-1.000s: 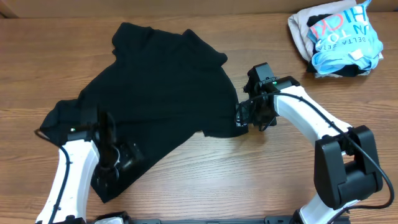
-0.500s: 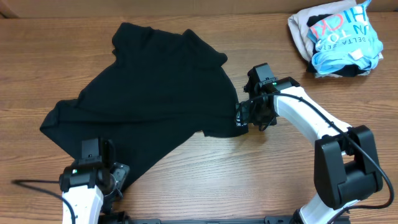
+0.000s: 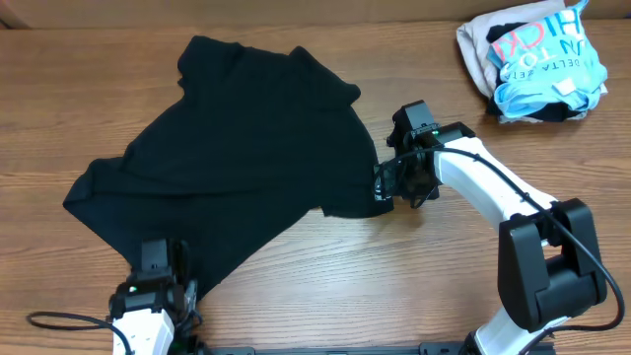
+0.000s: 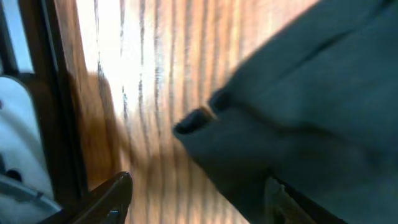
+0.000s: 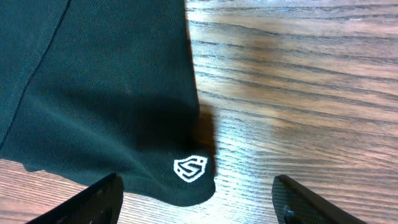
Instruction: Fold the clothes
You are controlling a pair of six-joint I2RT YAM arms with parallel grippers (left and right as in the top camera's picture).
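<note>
Front table [image 3: 394,281] bare; shirt [image 3: 246,148] covers centre, pile [image 3: 532,59] far right.

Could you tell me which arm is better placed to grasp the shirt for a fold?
Probably right. The right gripper hangs open over the shirt at its hem corner, jaws either side of the logo. The left gripper sits at the table's near edge, only at the shirt's border.

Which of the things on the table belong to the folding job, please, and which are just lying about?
Part of the job:
black shirt, spread out, with white logo at one hem corner
left claw, open
right claw, open at the logo corner

Lying about:
light blue and white lettered garment
beige garment heaped with it
</note>
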